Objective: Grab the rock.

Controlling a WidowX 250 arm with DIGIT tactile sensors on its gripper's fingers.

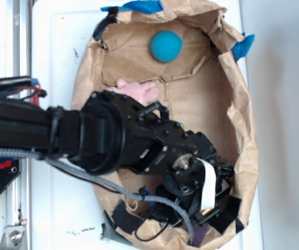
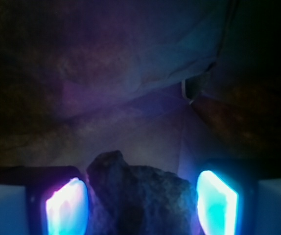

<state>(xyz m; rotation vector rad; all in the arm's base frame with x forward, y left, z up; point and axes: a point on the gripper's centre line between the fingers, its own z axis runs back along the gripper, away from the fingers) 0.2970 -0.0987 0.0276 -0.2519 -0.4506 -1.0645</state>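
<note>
The black robot arm (image 1: 87, 138) reaches in from the left edge of the exterior view and bends down into a crumpled brown paper enclosure (image 1: 243, 120) — a torn bag or box liner spread on the white table (image 1: 61, 62) — with its hand (image 1: 204, 208) low in the near right part of that paper hollow, mostly hidden under the wrist housing and a white ribbon cable (image 1: 208, 187). In the wrist view the rough, dark brown-black rock (image 2: 140, 196) sits directly between the two glowing finger pads (image 2: 64, 208), which shine pink-blue on the left and cyan on the right; the left pad stands close by the rock's side, and the right pad stands just beside its other flank with a thin dark gap, so the hand is around the rock, but whether it has a firm hold cannot be told. The rock's irregular peak rises toward the left, and behind it the creased paper floor and wall lie in dim purple light. The rock itself cannot be made out in the exterior view, being covered by the arm. Far in the enclosure a fuzzy teal ball (image 1: 166, 46) rests on the paper, well apart from the hand, and a pink soft toy (image 1: 139, 89) lies just beyond the arm's upper edge — partly hidden by it. Strips of blue tape (image 1: 139, 6) hold the paper's far rim, and black tape patches (image 1: 126, 216) mark its near edge.
</note>
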